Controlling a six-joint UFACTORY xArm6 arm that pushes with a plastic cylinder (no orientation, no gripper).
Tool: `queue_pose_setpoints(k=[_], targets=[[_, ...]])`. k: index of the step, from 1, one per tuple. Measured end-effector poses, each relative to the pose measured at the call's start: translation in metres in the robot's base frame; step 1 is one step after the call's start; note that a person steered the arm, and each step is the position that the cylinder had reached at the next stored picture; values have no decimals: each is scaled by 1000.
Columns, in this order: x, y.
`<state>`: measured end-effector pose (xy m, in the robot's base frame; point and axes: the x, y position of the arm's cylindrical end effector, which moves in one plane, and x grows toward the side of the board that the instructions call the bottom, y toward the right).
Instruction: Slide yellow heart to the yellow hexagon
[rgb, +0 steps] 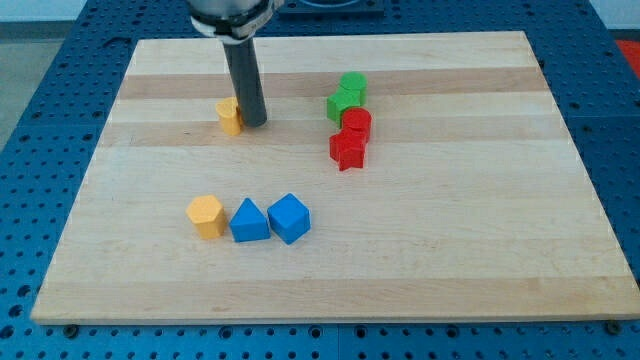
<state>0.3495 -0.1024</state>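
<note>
The yellow heart (229, 115) lies in the upper left part of the wooden board, partly hidden by the rod. My tip (253, 124) rests on the board right against the heart's right side. The yellow hexagon (206, 215) lies lower on the board, below and slightly left of the heart, at the left end of a row of three blocks.
A blue triangle (248, 221) and a blue cube (289, 218) sit right of the hexagon. Right of the tip stand a green cylinder (352, 86), a green star (341, 104), a red cylinder (356, 124) and a red star (347, 151). The board's edge (330, 318) borders blue pegboard.
</note>
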Motion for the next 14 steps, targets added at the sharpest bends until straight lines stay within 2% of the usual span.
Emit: queue_pose_setpoints(k=[1, 2, 5, 6, 7, 8, 10, 11, 12, 14], targets=[[-38, 1], [-37, -12], [58, -12], [66, -13], [27, -14], [29, -38], [104, -63], [99, -63], [68, -62], [91, -68]])
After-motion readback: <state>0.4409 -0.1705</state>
